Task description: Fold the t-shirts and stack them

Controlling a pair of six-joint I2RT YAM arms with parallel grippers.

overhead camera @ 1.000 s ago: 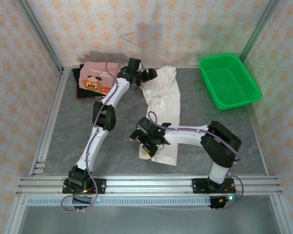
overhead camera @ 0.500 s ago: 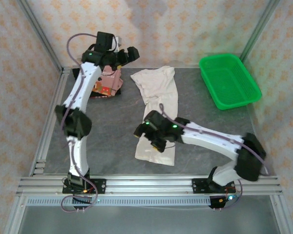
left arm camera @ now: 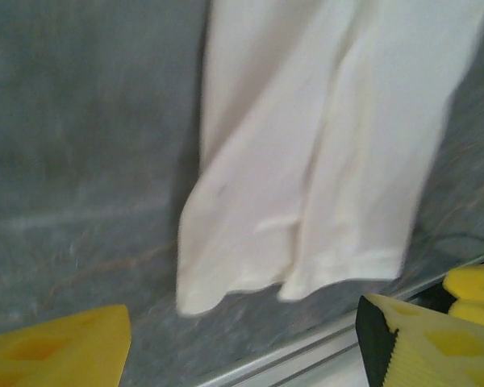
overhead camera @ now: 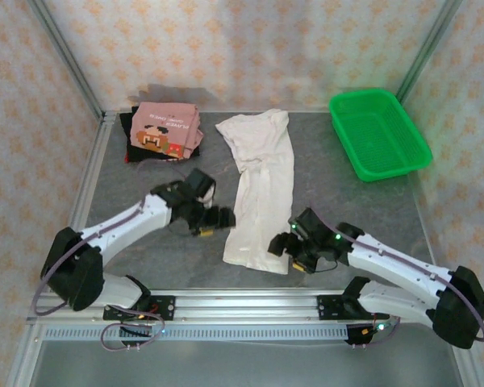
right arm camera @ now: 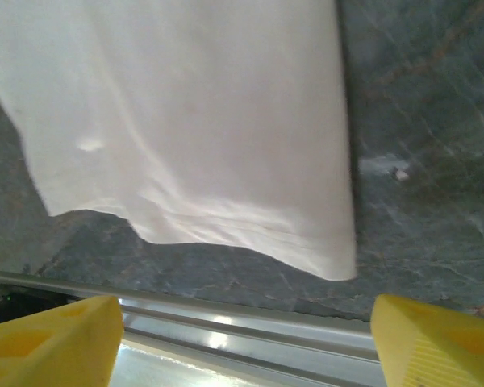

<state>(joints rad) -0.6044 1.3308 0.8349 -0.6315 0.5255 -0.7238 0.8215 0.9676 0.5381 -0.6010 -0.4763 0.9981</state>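
One pink t-shirt (overhead camera: 166,131), lettering (overhead camera: 172,124) unreadable

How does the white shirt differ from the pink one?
The white shirt lies in a long strip on the table; the pink shirt is folded into a small square on a dark pile. The pink shirt shows a brown face; the white shirt looks plain. Both are soft cloth.

A t-shirt (overhead camera: 262,189) with its sides folded in lies lengthwise down the middle of the table (overhead camera: 347,201), shoulders toward the far edge, hem close to the near edge. A stack of folded t-shirts (overhead camera: 163,133) sits in the far left corner — a basket (overhead camera: 379,133) in the far right. The left gripper (overhead camera: 216,224) flanks the hem just to its left, the right gripper (overhead camera: 286,256) just to its right.
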